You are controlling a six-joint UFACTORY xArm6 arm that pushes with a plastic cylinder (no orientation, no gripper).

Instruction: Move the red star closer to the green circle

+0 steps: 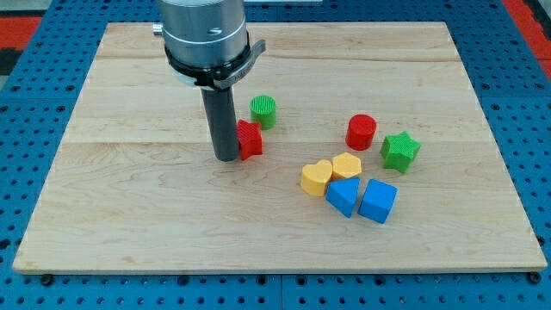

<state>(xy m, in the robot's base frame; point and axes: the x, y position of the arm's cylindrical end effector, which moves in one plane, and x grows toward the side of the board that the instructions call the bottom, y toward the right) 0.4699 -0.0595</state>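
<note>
Blue pegboard dotted with holes surrounds the desk [129, 215], a pale wooden board of glued planks with visible grain. On it, the red star [250, 139], a small ridged plastic block, sits touching my tip [226, 158] on the tip's right side in the view. My end effector is only a straight dark rod under a grey metal cylinder, with nothing that could spread apart or close together, so it clamps nothing; it simply stands against the star.

Just beyond the star, toward the view's top and right of my tip, lies the green circle [264, 111], a short ribbed cylinder. I cannot tell whether a sliver of bare wood separates it from the star.

Well off to the right of my tip sit the other blocks. A red cylinder [362, 132] stands beside a green star [399, 151]. Below them, toward the view's bottom, a tight cluster: a yellow heart [316, 178] touching a yellow hexagon-like block [346, 165], and beneath these two blue blocks, one [343, 196] angular and of unclear shape, the other a blue cube [378, 201], pressed side by side.
</note>
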